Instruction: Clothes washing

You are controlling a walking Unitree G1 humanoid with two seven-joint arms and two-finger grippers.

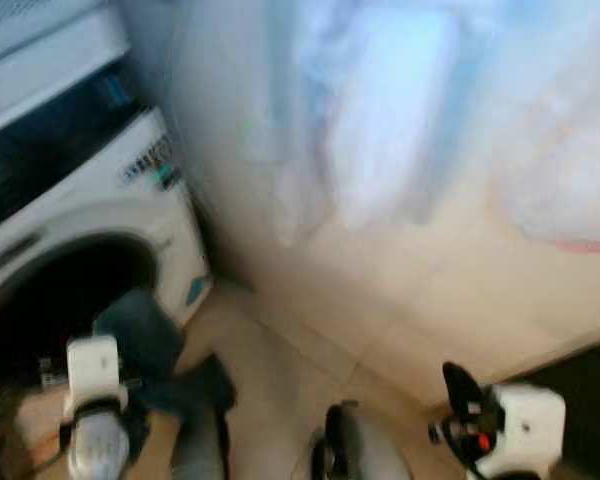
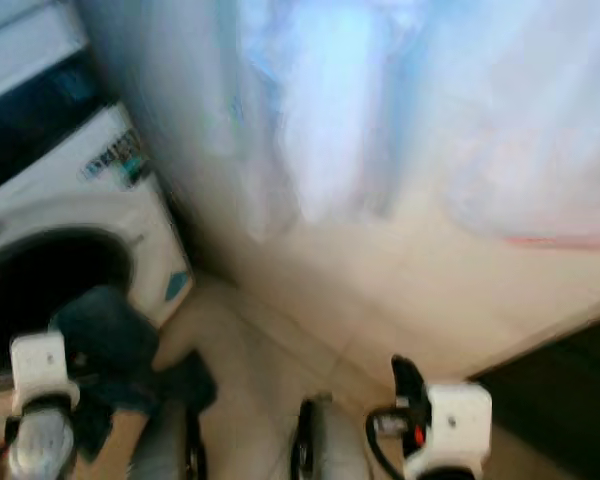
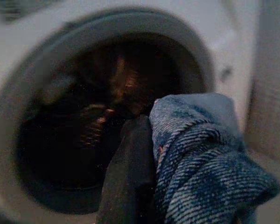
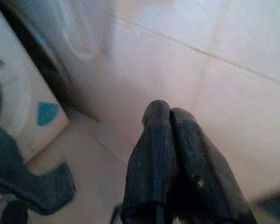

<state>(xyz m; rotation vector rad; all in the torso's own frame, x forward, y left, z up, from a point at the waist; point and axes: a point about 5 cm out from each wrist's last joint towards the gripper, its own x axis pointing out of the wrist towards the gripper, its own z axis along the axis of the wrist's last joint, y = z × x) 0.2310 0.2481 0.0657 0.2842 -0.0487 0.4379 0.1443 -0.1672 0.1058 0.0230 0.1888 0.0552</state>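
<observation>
straight ahead of the left hand (image 1: 130, 385), clenched on the blue denim garment (image 3: 200, 163) just short of the washing machine's (image 1: 100, 210) open drum mouth (image 3: 98, 121), the load goes forward, while the right hand (image 4: 170, 154), fingers pressed together and empty, hangs well off beside it.

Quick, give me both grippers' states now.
Left gripper: shut on the denim garment before the washer drum.
Right gripper: shut, empty.

right gripper (image 4: 170, 114): fingers pressed together | over tiled floor (image 4: 224, 84) | denim garment (image 4: 32, 182) nearby
</observation>
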